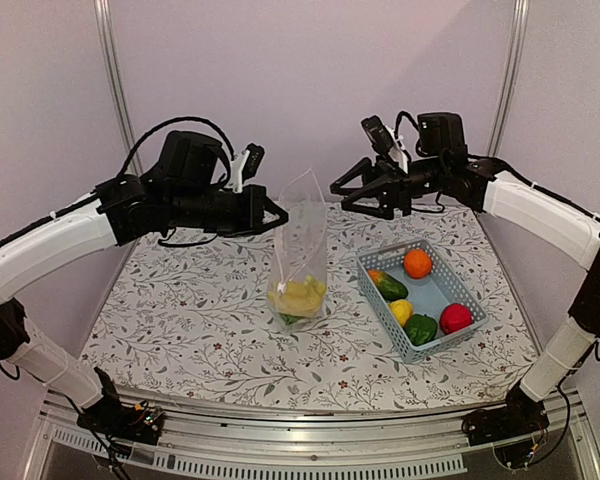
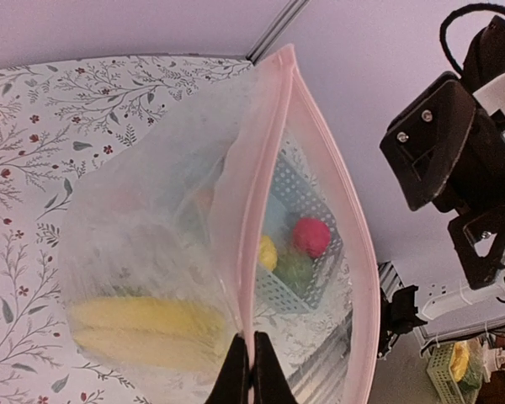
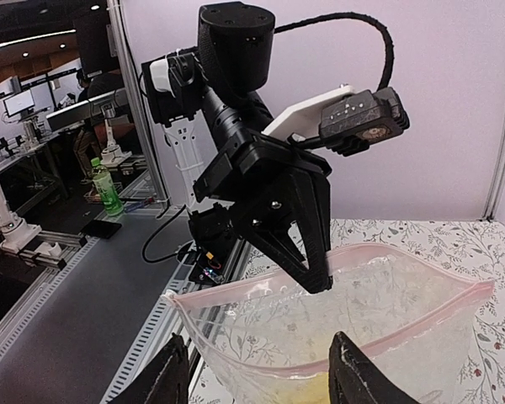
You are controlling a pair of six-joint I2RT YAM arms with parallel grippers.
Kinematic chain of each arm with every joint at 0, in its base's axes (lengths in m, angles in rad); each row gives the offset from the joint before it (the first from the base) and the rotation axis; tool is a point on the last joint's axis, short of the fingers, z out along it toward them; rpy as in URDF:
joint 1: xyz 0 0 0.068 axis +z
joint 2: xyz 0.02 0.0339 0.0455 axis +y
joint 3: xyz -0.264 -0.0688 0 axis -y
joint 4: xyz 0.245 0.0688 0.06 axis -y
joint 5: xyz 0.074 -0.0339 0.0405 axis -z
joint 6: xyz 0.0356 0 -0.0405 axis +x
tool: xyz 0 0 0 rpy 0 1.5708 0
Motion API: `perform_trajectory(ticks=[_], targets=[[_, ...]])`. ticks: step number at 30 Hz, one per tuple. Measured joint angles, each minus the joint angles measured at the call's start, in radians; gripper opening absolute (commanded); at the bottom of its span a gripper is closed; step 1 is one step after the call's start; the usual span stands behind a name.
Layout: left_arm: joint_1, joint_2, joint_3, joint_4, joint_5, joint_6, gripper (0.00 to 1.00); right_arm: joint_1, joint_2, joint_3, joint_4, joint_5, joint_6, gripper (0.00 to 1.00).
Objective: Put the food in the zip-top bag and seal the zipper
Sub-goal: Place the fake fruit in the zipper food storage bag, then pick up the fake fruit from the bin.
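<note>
The task is mid-way through filling, with sealing not yet begun. On the left, the left hand (image 1: pixel 278 215) is pressed together, clamped on the zip-top bag (image 1: pixel 302 250) partway along one side of its rim (image 2: pixel 273 168), and holds the pouch upright on the counter (image 1: pixel 180 320) with the mouth gaping. Inside, at the bottom, lies the yellow banana (image 1: pixel 298 295) with something green under it.

Just right of the mouth and a little above it, the right hand (image 1: pixel 352 192) hovers empty, its fingers apart.

Further right, the light-blue basket (image 1: pixel 382 305) holds the rest of the food: a green pepper (image 1: pixel 391 287), an orange (image 1: pixel 417 262), a lemon (image 1: pixel 401 311), a dark green piece (image 1: pixel 420 328) and a red apple (image 1: pixel 456 317).

The next move, as I judge it, calls for the right hand to close on the opposite side of the bag's rim. The left hand meanwhile has to hold the mouth wide. The thin film may sag or fold shut, so each piece should go straight down through the opening.

The counter wears a pale cloth printed with leafy sprigs. Lilac walls (image 1: pixel 310 90) and metal posts (image 1: pixel 115 90) enclose it. The right wrist view shows a lab beyond, with benches and a green bottle (image 3: pixel 108 187).
</note>
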Motion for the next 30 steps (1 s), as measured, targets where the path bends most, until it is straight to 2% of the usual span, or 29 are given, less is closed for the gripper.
perform_trajectory(ticks=[12, 18, 24, 30], targets=[[0.018, 0.011, 0.007, -0.014, -0.006, 0.026, 0.0, -0.04, -0.102, 0.0, -0.209, 0.03, -0.106, 0.55], [0.028, -0.024, 0.088, -0.08, -0.14, 0.064, 0.0, -0.151, -0.16, -0.027, -0.225, 0.04, -0.095, 0.54], [0.119, -0.054, 0.08, -0.087, -0.126, 0.082, 0.0, -0.203, -0.189, -0.097, -0.233, 0.164, -0.087, 0.52], [0.124, -0.027, 0.069, -0.119, -0.117, 0.109, 0.0, -0.205, -0.212, -0.174, -0.249, 0.38, -0.088, 0.49]])
